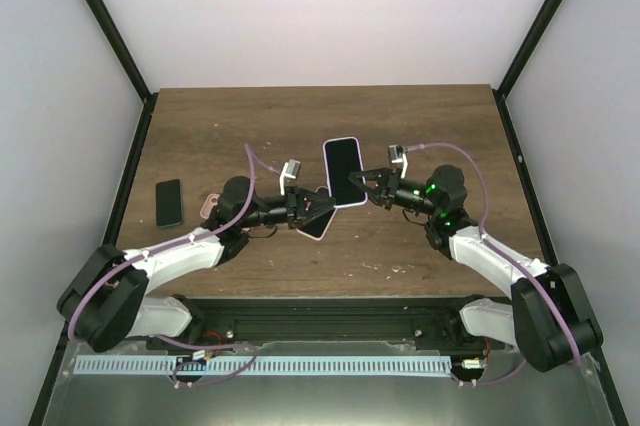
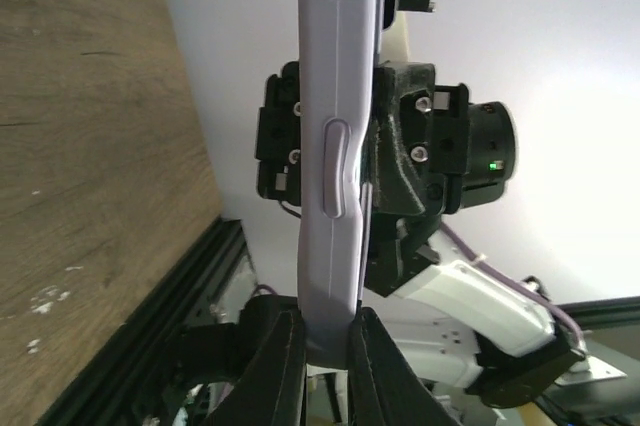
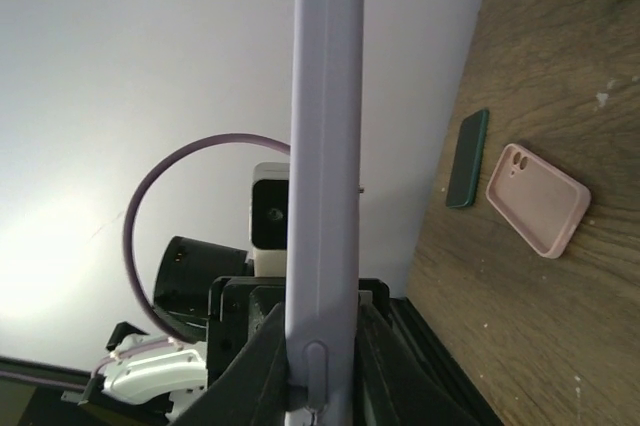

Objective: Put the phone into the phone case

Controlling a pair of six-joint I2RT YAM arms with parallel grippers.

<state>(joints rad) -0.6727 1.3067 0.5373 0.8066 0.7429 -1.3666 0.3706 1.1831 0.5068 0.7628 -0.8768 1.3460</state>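
The phone [image 1: 343, 168], with a black screen and lilac rim, is held above the table's middle. My right gripper [image 1: 360, 183] is shut on its lower right edge. In the right wrist view the phone's lilac edge [image 3: 325, 96] runs upward from between the gripper's [image 3: 322, 331] fingers. My left gripper [image 1: 320, 209] is shut on the phone's lower left corner. In the left wrist view the phone's lilac case [image 2: 335, 96] stands edge-on between the gripper's [image 2: 325, 324] fingers, with a side button. The held phone is in its case, above another phone on the table.
A dark green phone-shaped slab [image 1: 169, 203] and a pink case [image 1: 208, 206] lie on the wooden table [image 1: 430, 126] at the left. Both also show in the right wrist view, the slab [image 3: 467, 159] beside the pink case [image 3: 537, 198]. Black frame posts stand at the table's corners.
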